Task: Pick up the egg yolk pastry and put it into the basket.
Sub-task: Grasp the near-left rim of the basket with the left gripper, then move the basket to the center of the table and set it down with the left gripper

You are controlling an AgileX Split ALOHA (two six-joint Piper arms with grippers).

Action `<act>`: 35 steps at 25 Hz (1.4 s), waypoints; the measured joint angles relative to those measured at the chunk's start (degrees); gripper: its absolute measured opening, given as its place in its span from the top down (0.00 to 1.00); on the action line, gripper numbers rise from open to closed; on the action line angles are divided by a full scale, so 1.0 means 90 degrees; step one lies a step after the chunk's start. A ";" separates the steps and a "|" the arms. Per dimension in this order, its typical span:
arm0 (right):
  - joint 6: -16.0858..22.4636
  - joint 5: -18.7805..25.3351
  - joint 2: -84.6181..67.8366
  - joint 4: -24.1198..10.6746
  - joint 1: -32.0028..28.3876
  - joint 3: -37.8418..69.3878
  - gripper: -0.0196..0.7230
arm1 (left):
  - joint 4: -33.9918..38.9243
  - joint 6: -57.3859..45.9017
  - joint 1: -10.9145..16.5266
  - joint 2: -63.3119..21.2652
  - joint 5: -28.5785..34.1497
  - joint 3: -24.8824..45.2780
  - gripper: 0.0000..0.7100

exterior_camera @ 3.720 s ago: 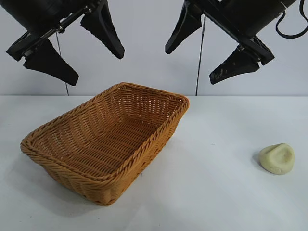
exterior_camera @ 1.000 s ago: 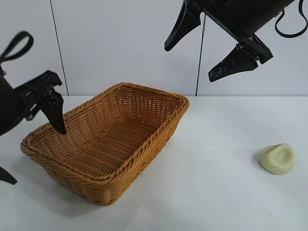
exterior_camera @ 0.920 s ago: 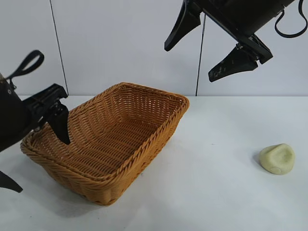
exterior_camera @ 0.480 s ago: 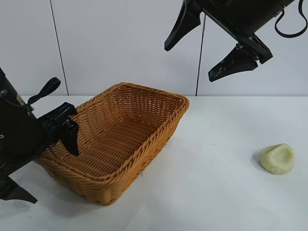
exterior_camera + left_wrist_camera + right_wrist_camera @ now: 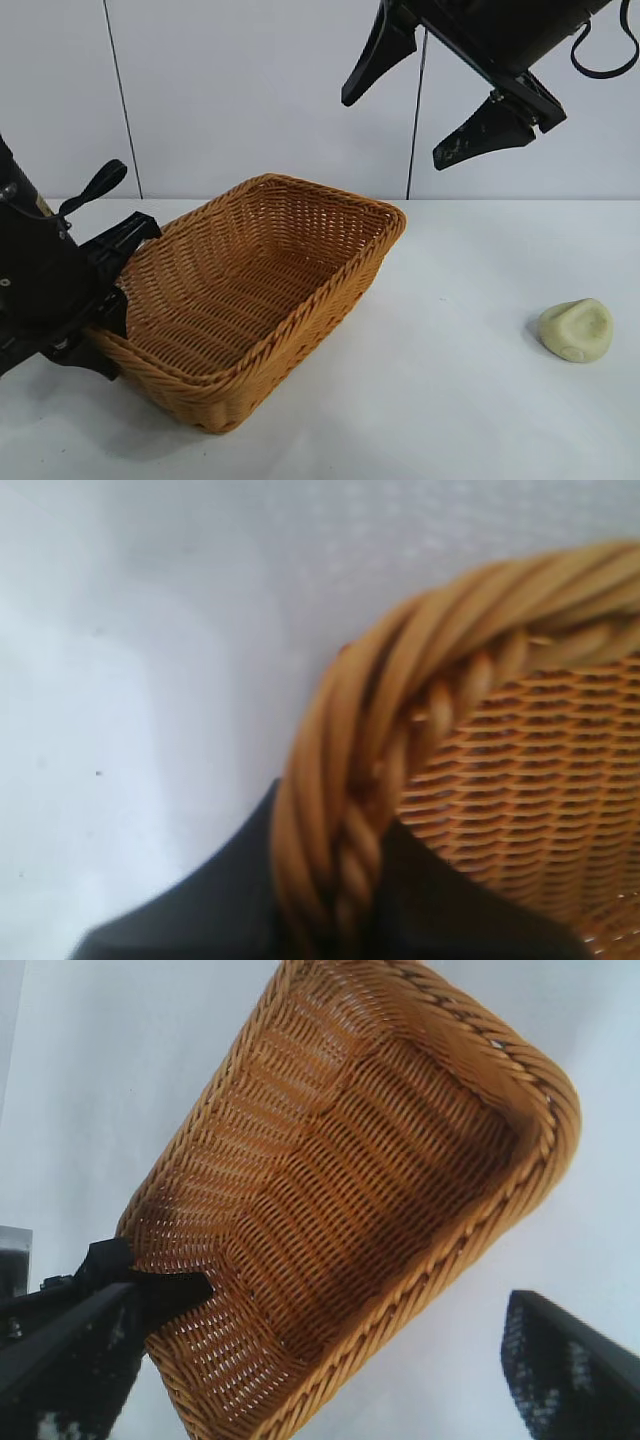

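Fingers of the left gripper (image 5: 105,325) pinch the basket (image 5: 300,300) rim at its left corner; right gripper (image 5: 440,95) hangs wide open above. The pastry (image 5: 577,329) lies well apart on the table (image 5: 450,400). You should drag gently, keeping the basket level.

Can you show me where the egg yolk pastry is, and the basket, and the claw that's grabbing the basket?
egg yolk pastry (image 5: 576,329), exterior view, its dented face.
basket (image 5: 330,288), exterior view, braided rim.
left claw (image 5: 100,325), exterior view, at the basket's corner.
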 joint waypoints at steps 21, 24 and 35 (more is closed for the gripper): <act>0.0000 0.0000 0.0000 0.0000 0.0000 0.0000 0.04 | -0.1879 0.7485 0.1108 0.1650 0.3878 -0.4128 0.88; 0.0000 0.0006 0.0000 0.0000 0.0000 0.0000 0.04 | -0.1882 0.7589 0.1108 0.1900 0.3841 -0.4238 0.88; 0.0000 0.0006 0.0000 0.0000 0.0000 0.0000 0.04 | -0.1731 0.7908 0.1128 0.2565 0.3599 -0.4269 0.88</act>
